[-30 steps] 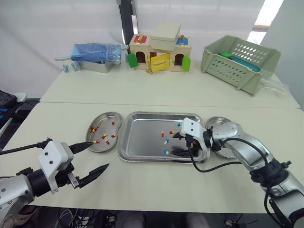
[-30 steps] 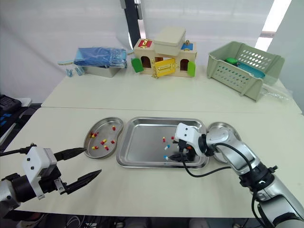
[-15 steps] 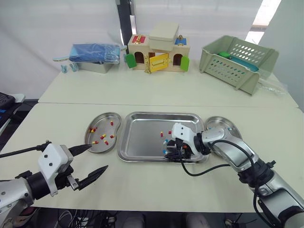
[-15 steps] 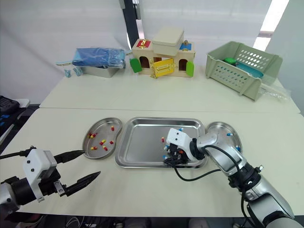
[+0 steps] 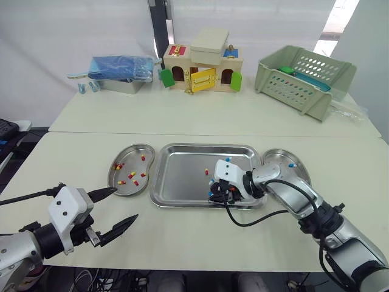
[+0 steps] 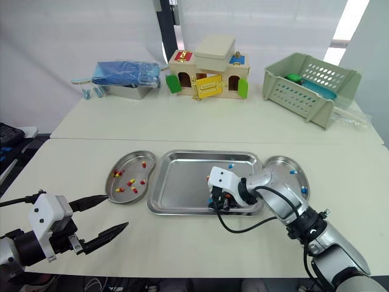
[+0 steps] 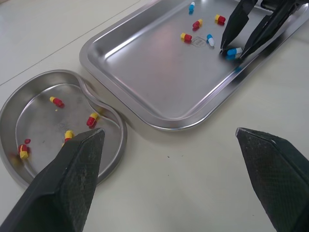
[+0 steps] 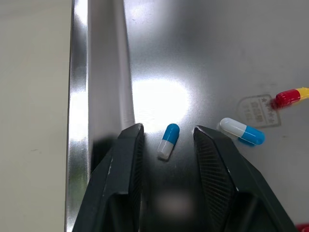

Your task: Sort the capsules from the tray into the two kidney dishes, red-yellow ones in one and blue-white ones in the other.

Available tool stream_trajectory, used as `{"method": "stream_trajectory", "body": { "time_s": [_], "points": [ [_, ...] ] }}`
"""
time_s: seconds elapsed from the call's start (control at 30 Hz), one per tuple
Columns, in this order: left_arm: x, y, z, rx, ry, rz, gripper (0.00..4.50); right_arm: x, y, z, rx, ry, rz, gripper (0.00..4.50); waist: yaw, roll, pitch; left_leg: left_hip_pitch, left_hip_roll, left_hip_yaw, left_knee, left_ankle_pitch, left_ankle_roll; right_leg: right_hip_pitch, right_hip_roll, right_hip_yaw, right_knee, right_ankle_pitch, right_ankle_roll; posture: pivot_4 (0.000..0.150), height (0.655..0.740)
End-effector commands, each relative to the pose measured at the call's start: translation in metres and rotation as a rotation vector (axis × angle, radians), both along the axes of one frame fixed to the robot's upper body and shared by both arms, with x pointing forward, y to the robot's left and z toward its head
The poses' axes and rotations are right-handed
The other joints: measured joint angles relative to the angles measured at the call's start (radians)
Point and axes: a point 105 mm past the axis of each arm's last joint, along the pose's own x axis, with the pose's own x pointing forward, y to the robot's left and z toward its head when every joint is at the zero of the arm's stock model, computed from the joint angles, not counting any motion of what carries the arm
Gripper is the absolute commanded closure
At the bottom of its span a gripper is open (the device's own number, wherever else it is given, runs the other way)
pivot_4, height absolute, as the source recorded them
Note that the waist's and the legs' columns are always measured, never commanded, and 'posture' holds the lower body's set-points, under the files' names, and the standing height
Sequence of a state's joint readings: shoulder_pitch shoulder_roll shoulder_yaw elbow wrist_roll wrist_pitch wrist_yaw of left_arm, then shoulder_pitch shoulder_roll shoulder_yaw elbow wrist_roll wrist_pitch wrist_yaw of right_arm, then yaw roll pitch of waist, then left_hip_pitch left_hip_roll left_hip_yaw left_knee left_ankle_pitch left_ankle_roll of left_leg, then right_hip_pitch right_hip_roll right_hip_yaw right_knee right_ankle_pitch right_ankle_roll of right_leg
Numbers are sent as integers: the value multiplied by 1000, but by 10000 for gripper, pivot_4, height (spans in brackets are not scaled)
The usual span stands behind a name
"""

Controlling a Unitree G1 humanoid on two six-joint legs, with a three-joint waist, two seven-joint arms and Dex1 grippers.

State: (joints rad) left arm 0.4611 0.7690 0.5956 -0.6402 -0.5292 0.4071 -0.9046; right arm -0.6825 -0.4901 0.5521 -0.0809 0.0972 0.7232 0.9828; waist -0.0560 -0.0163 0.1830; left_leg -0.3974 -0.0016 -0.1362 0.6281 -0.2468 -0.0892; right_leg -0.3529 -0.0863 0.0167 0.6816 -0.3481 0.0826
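Tray (image 5: 182,148): mid worktop (image 5: 182,243), betw the 2 kidney dishes; a few caps left in it, mixed colours.
L dish (image 5: 115,170): red-yellow caps only, so prob the red-yellow bin.
R dish (image 5: 302,172): has a blue-white cap in it, so prob where the next blue-white goes.
Target cap (image 8: 168,140): blue-white, flat on tray floor near the front wall; 2nd blue-white (image 8: 241,131) just beside, a red-yellow (image 8: 292,95) further off.
R hand (image 8: 167,130): tips down at tray floor, one each side of target cap; narrow opening, gap both sides, no contact seen, holds nothing.
Why: looks lined up to pinch across the cap's short axis w/o catching its neighbour.
L hand (image 5: 117,207): low over worktop in front of L dish, wide open, empty; prob parked clear of R arm.
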Motion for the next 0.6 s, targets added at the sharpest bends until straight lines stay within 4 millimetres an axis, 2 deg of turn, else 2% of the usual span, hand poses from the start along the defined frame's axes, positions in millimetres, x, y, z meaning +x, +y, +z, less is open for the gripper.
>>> {"method": "stream_trajectory", "body": {
  "time_s": [0.03, 0.23, 0.4, 0.5, 0.6],
  "points": [
    [-1, -1, 10, 17, -52, 0, 0, 1, 1, 2, -18, -27, 27, 31009, 0, 0, 0, 0, 0, 0, 0, 0, 0, 0, 0, 0, 0, 0, 0, 1500, 7400],
    [0, 1, 12, 17, -57, 4, 0, 0, -2, -1, -40, -44, 45, 44883, 0, 0, 0, 0, 0, 0, 0, 0, 0, 0, 0, 0, 0, 0, 0, 1500, 7400],
    [2, 1, 13, 18, -60, 2, 0, -1, 3, 8, -8, -62, 54, 44883, 0, 0, 0, 0, 0, 0, 0, 0, 0, 0, 0, 0, 0, 0, 0, 1500, 7400],
    [3, 1, 13, 16, -61, 0, 0, 2, 5, 28, 54, -87, 43, 44883, 0, 0, 0, 0, 0, 0, 0, 0, 0, 0, 0, 0, 0, 0, 0, 1500, 7400],
    [3, 1, 13, 16, -60, -4, 0, 12, -8, 54, 108, -130, -16, 44883, 0, 0, 0, 0, 0, 0, 0, 0, 0, 0, 0, 0, 0, 0, 0, 1500, 7400]
  ]
}}
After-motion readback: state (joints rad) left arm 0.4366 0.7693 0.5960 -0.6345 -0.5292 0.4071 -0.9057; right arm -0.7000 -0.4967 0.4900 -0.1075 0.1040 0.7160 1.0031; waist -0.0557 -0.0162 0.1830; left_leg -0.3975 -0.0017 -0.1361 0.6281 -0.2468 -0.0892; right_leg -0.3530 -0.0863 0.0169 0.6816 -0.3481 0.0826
